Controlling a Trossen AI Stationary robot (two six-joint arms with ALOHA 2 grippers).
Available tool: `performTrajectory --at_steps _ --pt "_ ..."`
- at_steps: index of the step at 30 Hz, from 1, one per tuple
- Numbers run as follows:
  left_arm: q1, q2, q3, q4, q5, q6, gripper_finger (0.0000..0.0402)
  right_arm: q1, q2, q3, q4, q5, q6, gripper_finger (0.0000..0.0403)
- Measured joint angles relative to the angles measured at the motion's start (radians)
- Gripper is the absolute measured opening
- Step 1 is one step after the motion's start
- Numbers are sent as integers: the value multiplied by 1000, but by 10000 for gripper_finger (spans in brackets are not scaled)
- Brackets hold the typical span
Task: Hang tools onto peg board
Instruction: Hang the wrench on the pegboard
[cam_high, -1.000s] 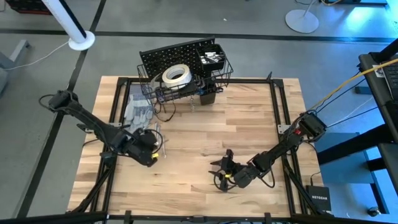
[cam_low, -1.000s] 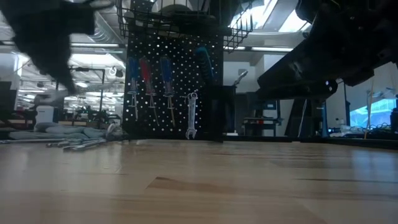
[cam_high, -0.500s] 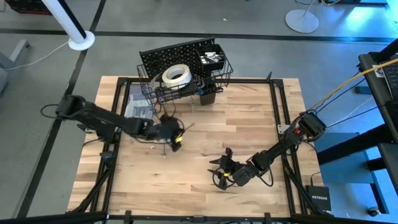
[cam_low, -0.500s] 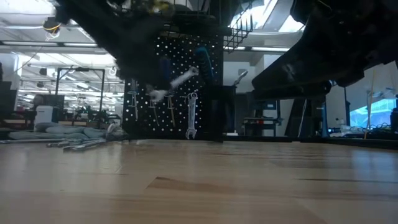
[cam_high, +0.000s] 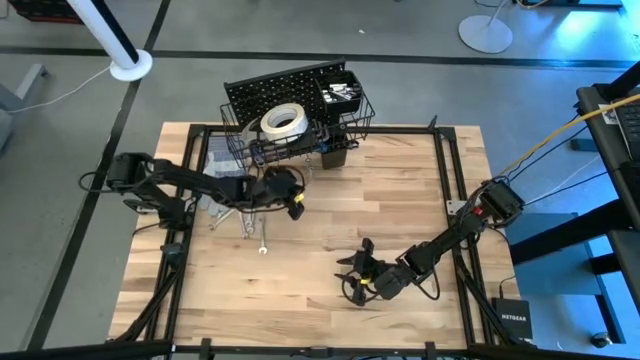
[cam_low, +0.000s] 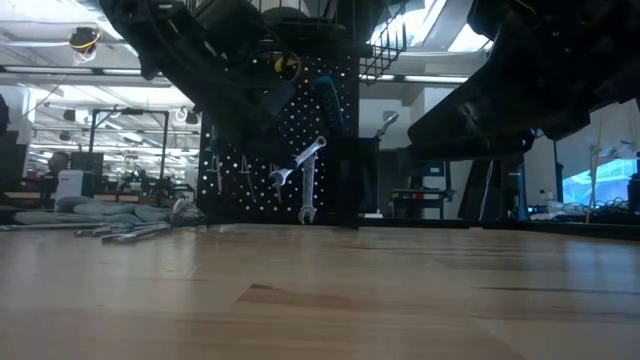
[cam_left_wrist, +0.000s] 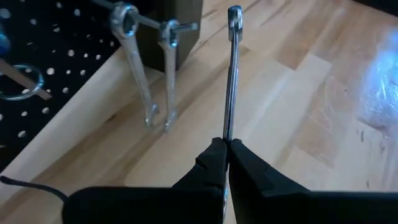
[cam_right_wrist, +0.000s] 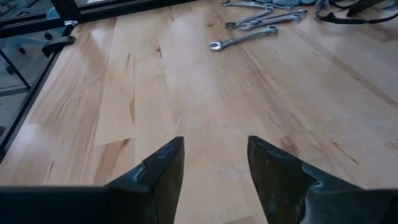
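Observation:
The black peg board (cam_high: 275, 85) stands at the table's far edge, with a white tape roll (cam_high: 283, 121) in its wire basket. Two silver wrenches (cam_left_wrist: 149, 68) hang on the board by their ring ends. My left gripper (cam_high: 297, 192) is just in front of the board, shut on another silver wrench (cam_left_wrist: 231, 74). In the low view this wrench (cam_low: 300, 162) is tilted beside a hanging one (cam_low: 308, 195). More wrenches (cam_high: 238, 217) lie on the table near the left. My right gripper (cam_right_wrist: 214, 162) waits open at the near right (cam_high: 352, 280). My left gripper pinches the wrench's shaft near its lower end (cam_left_wrist: 227, 138) between its two fingertips. The wrench runs on forward in line with the fingers, its far head (cam_left_wrist: 234, 12) toward the peg board. It is lifted clear of the table and slants upward.
Grey gloves (cam_high: 222, 180) lie at the far left beside the board. Loose wrenches (cam_right_wrist: 244, 37) lie on the wood left of centre. A black cup (cam_high: 335, 155) stands at the board's foot. Bare wood spans the table's middle and right.
My left gripper has swung from the near left of the table toward the far edge and the peg board, turning as it went. It has carried the wrench clear of the table, and the wrench now points at the board beside the hanging ones.

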Motion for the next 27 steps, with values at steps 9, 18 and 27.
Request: performTrajectory --at_steps 9,18,27 --pt "34 -4 -1 -34 -51 -74 0 0 0 0 -1 0 0 182" --pt "73 30 -2 -11 -60 -99 0 0 0 0 0 0 0 182" --pt "97 116 -2 77 -110 -87 0 0 0 0 0 -2 2 182"
